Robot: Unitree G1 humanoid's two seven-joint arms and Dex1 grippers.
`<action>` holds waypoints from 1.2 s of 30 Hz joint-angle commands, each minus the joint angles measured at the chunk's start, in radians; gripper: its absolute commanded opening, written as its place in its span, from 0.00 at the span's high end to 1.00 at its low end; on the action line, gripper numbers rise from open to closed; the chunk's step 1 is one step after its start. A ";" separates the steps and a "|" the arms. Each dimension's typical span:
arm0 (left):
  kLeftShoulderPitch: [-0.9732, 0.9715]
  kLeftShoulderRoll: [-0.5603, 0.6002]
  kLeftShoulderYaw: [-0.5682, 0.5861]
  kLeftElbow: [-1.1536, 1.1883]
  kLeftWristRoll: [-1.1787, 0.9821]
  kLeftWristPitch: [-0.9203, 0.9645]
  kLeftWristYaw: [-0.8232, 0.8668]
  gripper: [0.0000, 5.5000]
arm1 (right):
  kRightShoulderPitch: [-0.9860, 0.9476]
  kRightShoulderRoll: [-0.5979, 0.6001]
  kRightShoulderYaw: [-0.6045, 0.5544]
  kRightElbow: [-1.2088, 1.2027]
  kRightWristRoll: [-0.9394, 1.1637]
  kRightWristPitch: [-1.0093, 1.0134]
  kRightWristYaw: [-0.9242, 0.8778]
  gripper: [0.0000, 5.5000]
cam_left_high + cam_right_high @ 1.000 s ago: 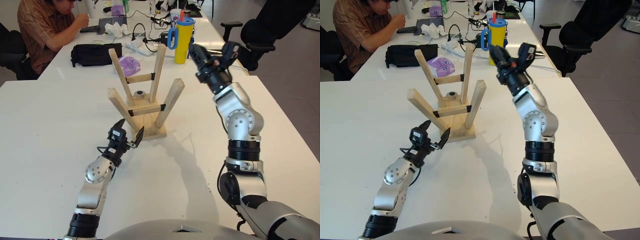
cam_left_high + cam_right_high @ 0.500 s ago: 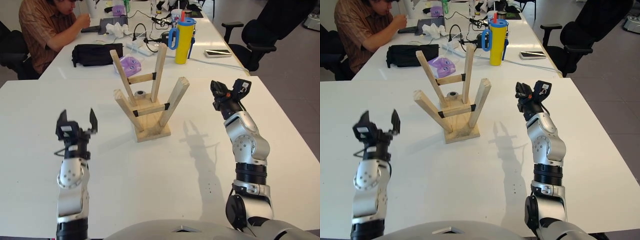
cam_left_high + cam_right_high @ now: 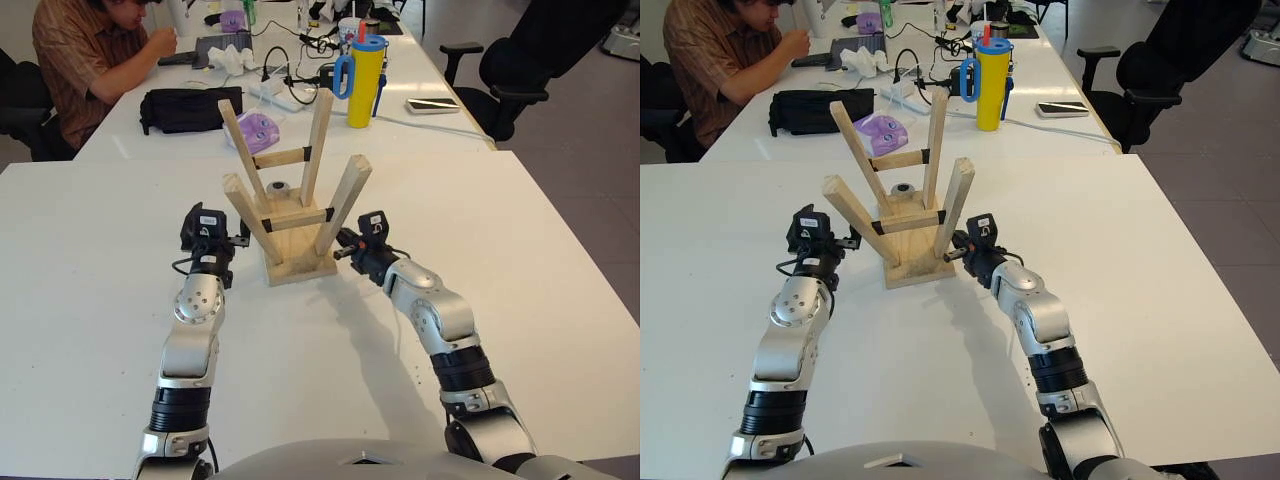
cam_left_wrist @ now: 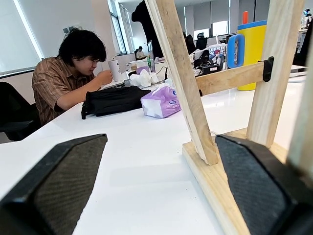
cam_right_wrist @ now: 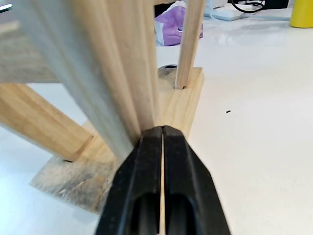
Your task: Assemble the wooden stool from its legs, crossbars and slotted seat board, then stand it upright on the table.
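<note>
Head view: the stool (image 3: 297, 215) stands upside down on the table (image 3: 90, 300), seat board (image 3: 300, 268) down, with the left tool (image 3: 238, 240) just left of it and the right tool (image 3: 341, 250) just right. Left wrist view: pads (image 4: 58, 181) spread wide, empty, beside the seat board. Right wrist view: fingers (image 5: 142, 171) pressed together at the base of a leg (image 5: 112, 73).

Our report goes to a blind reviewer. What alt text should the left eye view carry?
A wooden stool stands upside down on a white table, seat board flat and legs pointing up. The left gripper is open by its left side; the right gripper, shut, points at the base of a leg.
</note>
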 commanded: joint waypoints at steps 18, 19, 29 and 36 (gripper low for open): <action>0.263 0.324 -0.020 0.294 -0.013 -0.560 -0.467 0.24 | -0.468 -0.136 0.048 0.574 -0.066 -0.395 0.819 0.99; 0.251 0.316 -0.024 0.307 0.000 -0.552 -0.452 0.24 | -0.448 -0.138 0.078 0.538 -0.072 -0.377 0.858 0.99; 0.213 0.243 -0.051 0.354 0.062 -0.455 -0.305 0.24 | -0.204 0.038 0.199 0.160 -0.067 -0.195 0.660 0.99; 0.209 0.166 -0.027 0.314 0.041 -0.404 -0.189 0.24 | -0.012 0.168 0.143 -0.063 -0.069 -0.013 0.278 0.99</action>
